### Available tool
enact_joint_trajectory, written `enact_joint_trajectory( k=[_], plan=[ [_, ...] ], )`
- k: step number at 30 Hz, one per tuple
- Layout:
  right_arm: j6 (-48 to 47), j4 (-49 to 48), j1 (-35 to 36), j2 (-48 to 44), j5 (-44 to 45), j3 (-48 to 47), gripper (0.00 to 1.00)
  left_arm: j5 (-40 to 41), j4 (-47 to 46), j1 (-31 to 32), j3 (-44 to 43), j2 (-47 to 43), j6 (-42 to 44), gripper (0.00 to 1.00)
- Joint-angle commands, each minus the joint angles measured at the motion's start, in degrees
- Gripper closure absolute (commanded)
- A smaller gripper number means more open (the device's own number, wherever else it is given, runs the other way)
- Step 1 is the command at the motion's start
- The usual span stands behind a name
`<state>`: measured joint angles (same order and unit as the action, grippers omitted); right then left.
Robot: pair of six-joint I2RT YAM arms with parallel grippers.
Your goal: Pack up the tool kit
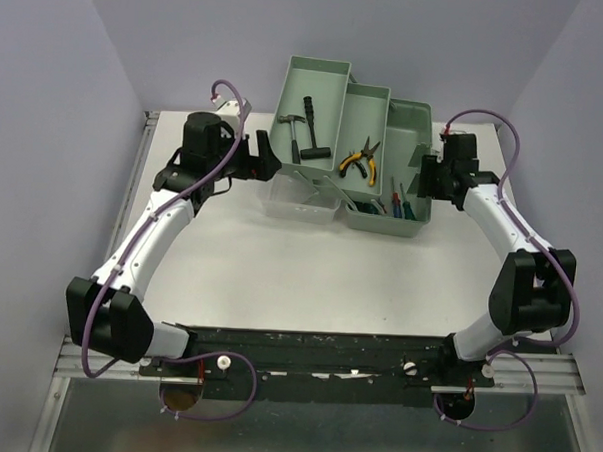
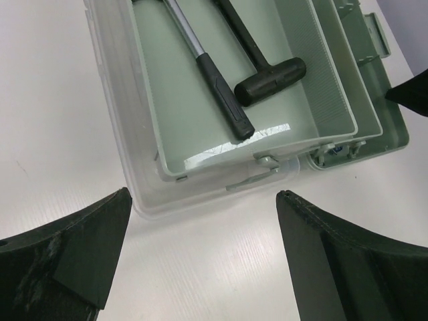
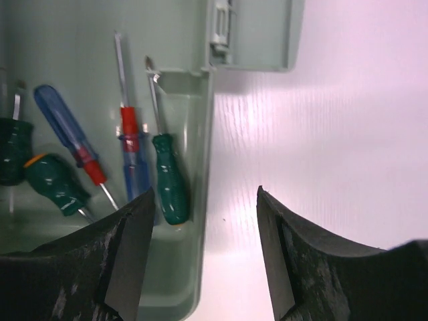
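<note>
The sage-green toolbox stands open at the back of the table, its trays fanned out in tiers. The top tray holds a small hammer and a black mallet. The middle tray holds yellow-handled pliers. Screwdrivers lie in the base. The translucent lid lies in front. My left gripper is open and empty beside the top tray's left end, over bare table. My right gripper is open and empty, its jaws either side of the box's right wall, next to a green-handled screwdriver.
A raised metal rail runs along the table's left edge. Purple walls close in the back and sides. The black mounting bar with both arm bases spans the near edge. White tabletop lies between box and bases.
</note>
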<state>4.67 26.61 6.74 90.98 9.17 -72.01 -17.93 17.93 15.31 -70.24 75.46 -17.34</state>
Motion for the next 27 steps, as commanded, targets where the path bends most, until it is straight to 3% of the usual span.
enact_joint_trajectory(
  k=[1, 4, 9, 13, 18, 22, 26, 27],
  plan=[
    [0.9, -1.7, -1.0, -0.2, -0.7, 2.8, 0.31, 1.6, 1.3, -0.4, -6.7, 5.5, 2.8, 0.03],
    [0.5, -2.4, -1.0, 0.0, 0.4, 4.5, 0.33, 6.6, 5.2, -0.4, -11.8, 9.7, 6.0, 0.03],
    [0.9, -3.3, -1.0, 1.1, -2.8, 5.6, 0.41, 6.6, 5.7, -0.4, -16.0, 15.4, 6.1, 0.05],
    [1.6, -3.6, -1.0, 2.0, -6.5, 5.9, 0.58, 4.1, 7.1, -0.4, -19.8, 19.8, 5.5, 0.29],
    [1.7, -3.9, -0.9, 2.5, -10.6, 7.0, 0.79, 2.0, 8.2, -0.4, -21.8, 23.3, 5.7, 0.49],
    [2.0, -5.6, -0.2, 1.7, -13.7, 9.1, 0.99, -0.3, 7.5, -0.3, -21.1, 23.9, 6.4, 0.78],
    [1.8, -6.5, 1.7, 1.3, -14.8, 10.1, 0.99, -1.7, 6.3, -0.3, -19.4, 22.9, 6.6, 1.0],
    [1.8, -6.5, 2.6, 1.3, -14.9, 10.2, 0.99, -1.7, 6.2, -0.1, -19.0, 22.5, 6.7, 1.0]
  ],
)
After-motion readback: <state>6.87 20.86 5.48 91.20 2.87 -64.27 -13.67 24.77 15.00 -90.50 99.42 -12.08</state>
